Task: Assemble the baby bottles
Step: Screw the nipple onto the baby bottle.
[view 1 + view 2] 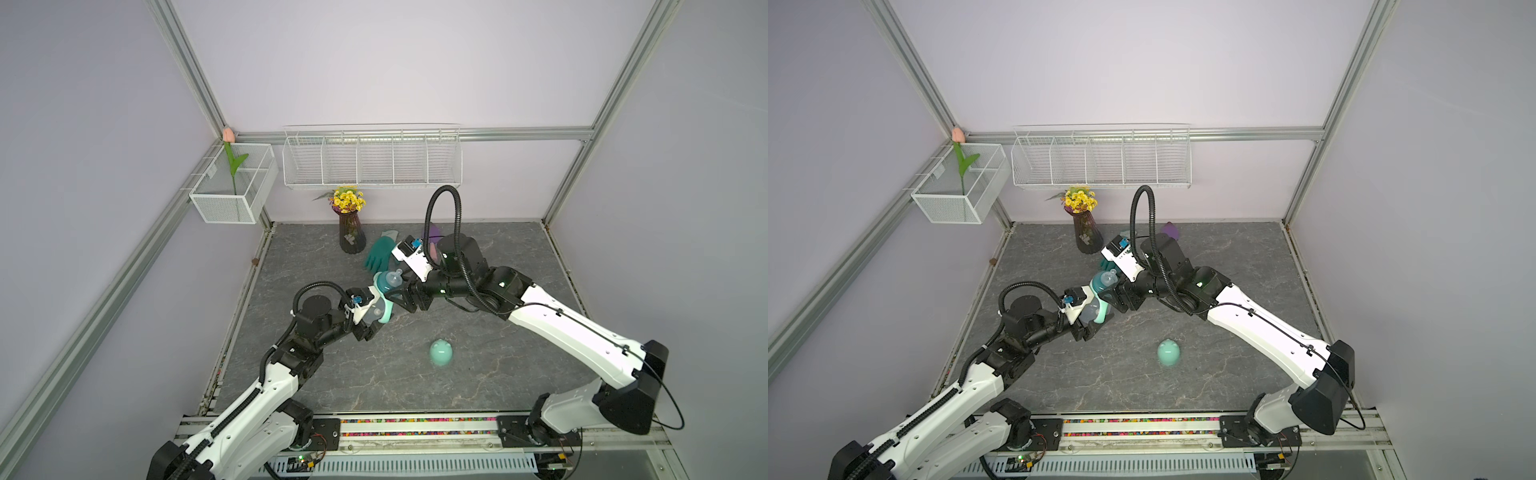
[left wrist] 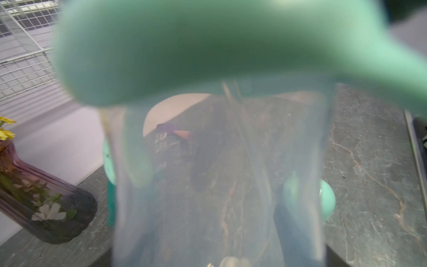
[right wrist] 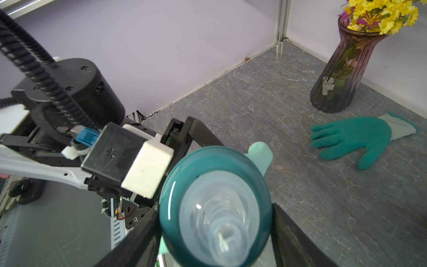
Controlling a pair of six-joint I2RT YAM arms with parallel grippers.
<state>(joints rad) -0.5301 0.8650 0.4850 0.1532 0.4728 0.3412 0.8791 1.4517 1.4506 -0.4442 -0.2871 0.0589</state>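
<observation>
The baby bottle is held tilted above the table between both arms. My left gripper (image 1: 369, 321) is shut on its clear frosted body (image 2: 208, 185), which fills the left wrist view and hides the fingers. The mint two-handled ring (image 1: 386, 313) sits on the body, and a thin straw (image 2: 233, 99) shows blurred inside. My right gripper (image 3: 216, 208) has its black fingers (image 3: 138, 235) close on both sides of the teal nipple collar (image 3: 168, 203); I cannot tell if they press on it. The mint eared dome cap (image 1: 440, 352) lies alone on the table.
A teal rubber glove (image 3: 351, 138) lies flat behind the bottle, next to a purple vase (image 1: 351, 237) of yellow flowers. A purple trowel (image 1: 1170, 229) is partly hidden behind the right arm. White wire baskets (image 1: 370, 160) hang on the back wall.
</observation>
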